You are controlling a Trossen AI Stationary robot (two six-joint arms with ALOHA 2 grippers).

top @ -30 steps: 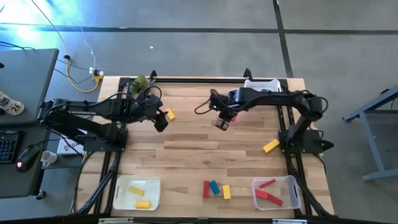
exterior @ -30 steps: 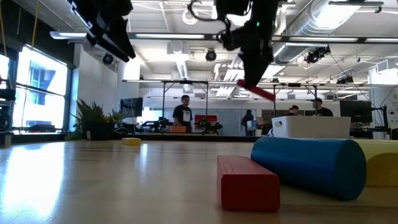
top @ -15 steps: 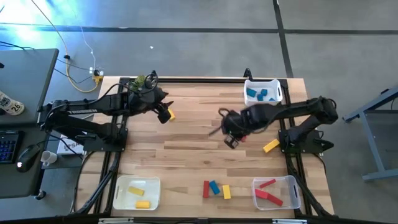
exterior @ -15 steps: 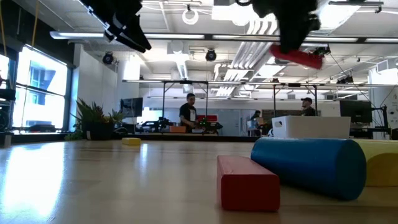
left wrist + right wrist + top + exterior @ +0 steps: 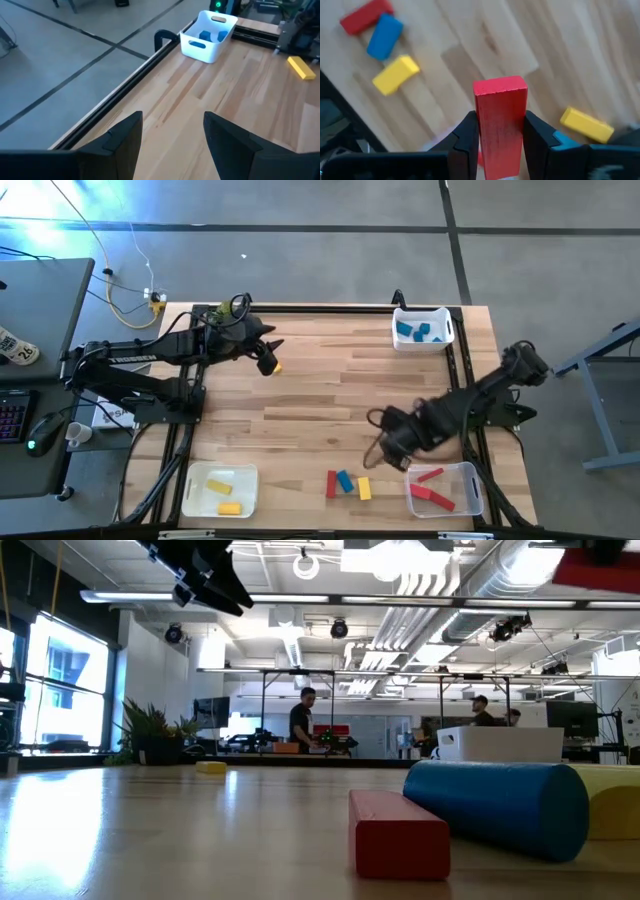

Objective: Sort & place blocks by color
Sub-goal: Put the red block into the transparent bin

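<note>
My right gripper (image 5: 388, 448) hovers over the table's near right part, beside the clear bin (image 5: 468, 476), and is shut on a red bar (image 5: 500, 115). In the low view the bar (image 5: 598, 570) shows high above the table. My left gripper (image 5: 268, 360) is open and raised over the far left part, next to a yellow block (image 5: 275, 367) that lies flat on the wood. Between its fingers (image 5: 172, 140) shows only bare table. Loose red (image 5: 331, 484), blue (image 5: 345, 481) and yellow (image 5: 364, 488) blocks lie by the near edge. Another yellow block (image 5: 586, 125) lies beneath the right arm. My right gripper pinches the red bar between its two fingers, which press on the bar's two long sides (image 5: 500, 135). The bar lies crosswise to the fingers and its free end (image 5: 500, 87) sticks out to the side. It is lifted clear of the table.
A white bin (image 5: 422, 330) with blue blocks stands at the far right corner. A white bin (image 5: 220, 488) with yellow blocks is at the near left. The clear bin holds red bars (image 5: 432, 493). A green leafy clump (image 5: 226, 310) sits at the far edge behind the left arm.
My right gripper has swung from the table's far middle toward the near right, carrying the red bar with it, and now stands beside the clear bin. My left gripper has shifted slightly toward the far edge, by the yellow block.
</note>
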